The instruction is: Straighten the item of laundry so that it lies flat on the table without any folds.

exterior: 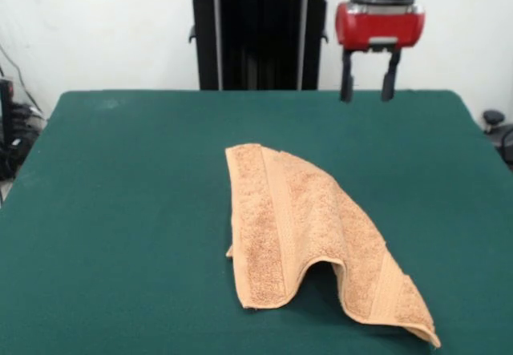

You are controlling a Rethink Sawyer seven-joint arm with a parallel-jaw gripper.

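The orange-tan terry towel (309,235) lies on the dark green table (120,211), right of centre and near the front edge. It is folded over on itself, with a raised hump at its front edge and one corner reaching the lower right. A flat woven band runs along its left side. My gripper (369,94) hangs high above the table's far right part, well behind the towel and clear of it. Its two black fingers (346,78) are spread apart and hold nothing.
The robot's black pedestal (256,34) stands behind the table's far edge. Cables and dark equipment (12,131) sit off the table's left side, and a black object (493,119) off its right side.
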